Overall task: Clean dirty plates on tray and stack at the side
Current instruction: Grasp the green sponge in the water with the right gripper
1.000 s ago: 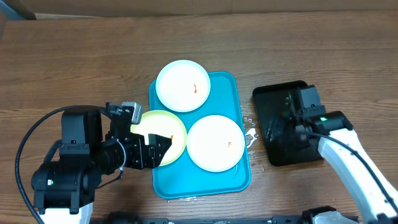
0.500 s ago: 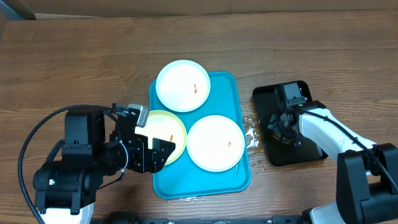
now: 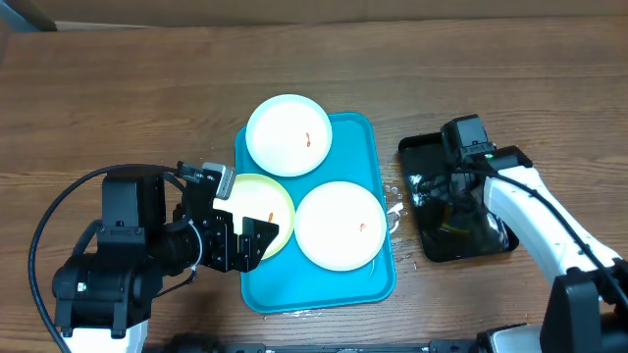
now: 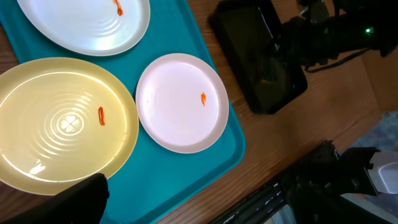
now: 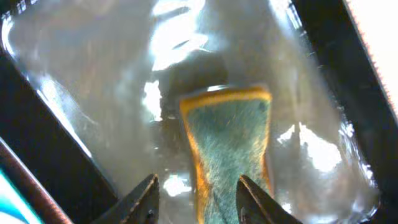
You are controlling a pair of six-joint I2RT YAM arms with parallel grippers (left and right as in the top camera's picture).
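Observation:
The turquoise tray [image 3: 365, 137] holds three plates: a white one [image 3: 288, 134] over its far left corner, a pale yellow-green one [image 3: 257, 204] at the left, and a white one [image 3: 340, 226] at the right. Each has a small orange-red smear. My left gripper [image 3: 241, 239] is open and empty over the near edge of the yellow-green plate [image 4: 62, 124]. My right gripper [image 5: 198, 180] is open over the black tray [image 3: 417, 149]. Its fingers sit on either side of a green and yellow sponge [image 5: 230, 140] lying in water.
Water drops lie on the wood between the two trays [image 3: 395, 208]. The black tray also shows in the left wrist view [image 4: 261, 68], with the right arm above it. The table's near edge runs just below the turquoise tray [image 4: 186, 168].
My right gripper has shifted over the black tray and its arm has swung. My left gripper moved slightly right over the yellow-green plate, then held still. The plates have not moved.

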